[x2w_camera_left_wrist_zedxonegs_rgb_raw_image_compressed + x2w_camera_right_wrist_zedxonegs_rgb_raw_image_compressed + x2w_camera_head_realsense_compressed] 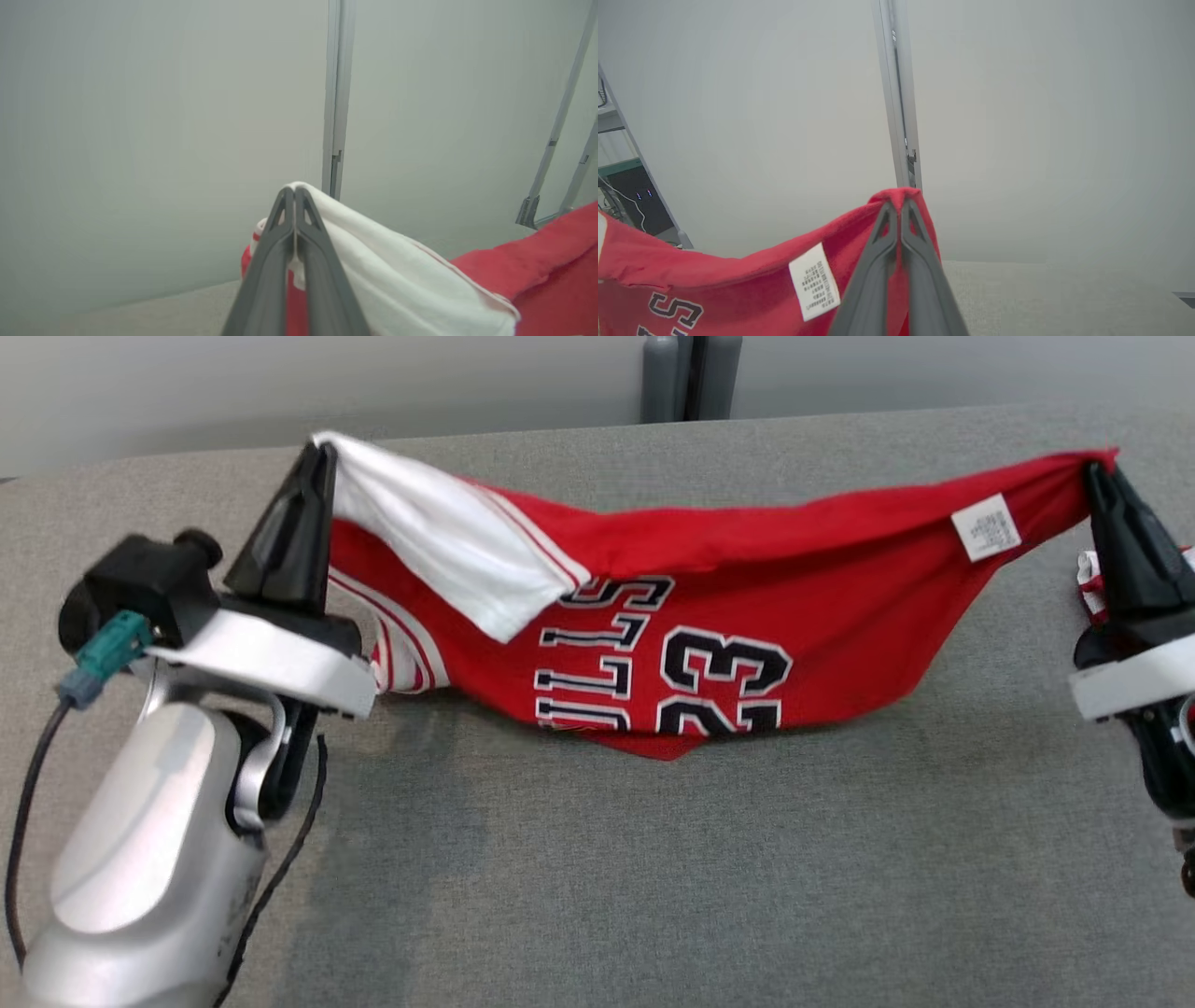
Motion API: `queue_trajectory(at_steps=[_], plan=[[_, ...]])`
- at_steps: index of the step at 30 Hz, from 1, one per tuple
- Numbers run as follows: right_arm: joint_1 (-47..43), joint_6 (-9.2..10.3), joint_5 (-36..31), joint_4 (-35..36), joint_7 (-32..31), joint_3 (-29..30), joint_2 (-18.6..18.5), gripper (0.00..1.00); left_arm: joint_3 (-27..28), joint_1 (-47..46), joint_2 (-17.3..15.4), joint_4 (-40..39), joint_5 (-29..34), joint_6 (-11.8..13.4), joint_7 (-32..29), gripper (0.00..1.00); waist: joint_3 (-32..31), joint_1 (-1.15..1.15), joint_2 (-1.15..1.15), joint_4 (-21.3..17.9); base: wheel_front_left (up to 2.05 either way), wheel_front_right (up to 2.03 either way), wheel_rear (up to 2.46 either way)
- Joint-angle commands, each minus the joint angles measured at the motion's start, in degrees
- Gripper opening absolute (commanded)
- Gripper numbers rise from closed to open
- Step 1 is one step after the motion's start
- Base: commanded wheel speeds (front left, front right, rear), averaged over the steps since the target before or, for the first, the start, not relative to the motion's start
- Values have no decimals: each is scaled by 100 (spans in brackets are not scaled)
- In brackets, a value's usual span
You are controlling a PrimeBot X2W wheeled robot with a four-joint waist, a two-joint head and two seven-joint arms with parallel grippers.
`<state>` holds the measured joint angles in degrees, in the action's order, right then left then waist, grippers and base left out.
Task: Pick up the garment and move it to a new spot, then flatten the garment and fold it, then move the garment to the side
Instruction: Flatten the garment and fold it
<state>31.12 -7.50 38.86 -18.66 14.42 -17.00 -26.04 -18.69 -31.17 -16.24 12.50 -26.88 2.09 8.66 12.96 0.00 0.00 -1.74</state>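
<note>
Left arm (159, 840), right arm (1134, 677) raised, wide apart over worktop (653, 896). Left jaws pinched white edge of one red garment (747, 569); right jaws pinched red corner. One label (986, 526).

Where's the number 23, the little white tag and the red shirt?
number 23 (728, 679), head view, on the black printed digits.
white tag (986, 526), head view, middle of the label.
red shirt (840, 579), head view, plain red cloth between the number and the tag.
</note>
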Motion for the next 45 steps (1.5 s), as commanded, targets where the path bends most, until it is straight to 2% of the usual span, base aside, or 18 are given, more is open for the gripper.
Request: queue_trajectory(at_steps=[1,8,13,25,31,38,45], plan=[[210,1,-6,92,48,56,-66,0,17,-340,-43,-146,64,-6,-39,0,-48,0,0,-7,0,0,0],[1151,0,24,308,-137,37,-175,0,120,-1652,-70,-331,14,-160,-331,0,-171,0,0,-107,0,0,0],[1923,0,237,159,-308,-178,-236,0,164,-2568,-61,66,19,-299,-395,0,-261,0,0,-198,0,0,0],[2983,0,672,-400,-286,-614,-327,0,-28,-3742,195,1137,19,-570,-236,0,-151,0,0,-173,0,0,0],[3604,0,891,-994,-299,-942,-110,0,-131,-4309,358,1923,73,-704,143,0,296,0,0,-159,0,0,0],[4573,0,1340,-1713,-96,-1212,399,0,-82,-5273,472,3058,136,-805,531,0,853,0,0,-267,0,0,0],[5346,0,1264,-2799,77,-1127,900,0,8,-5983,613,3869,181,-855,647,0,1095,0,0,-306,0,0,0]])
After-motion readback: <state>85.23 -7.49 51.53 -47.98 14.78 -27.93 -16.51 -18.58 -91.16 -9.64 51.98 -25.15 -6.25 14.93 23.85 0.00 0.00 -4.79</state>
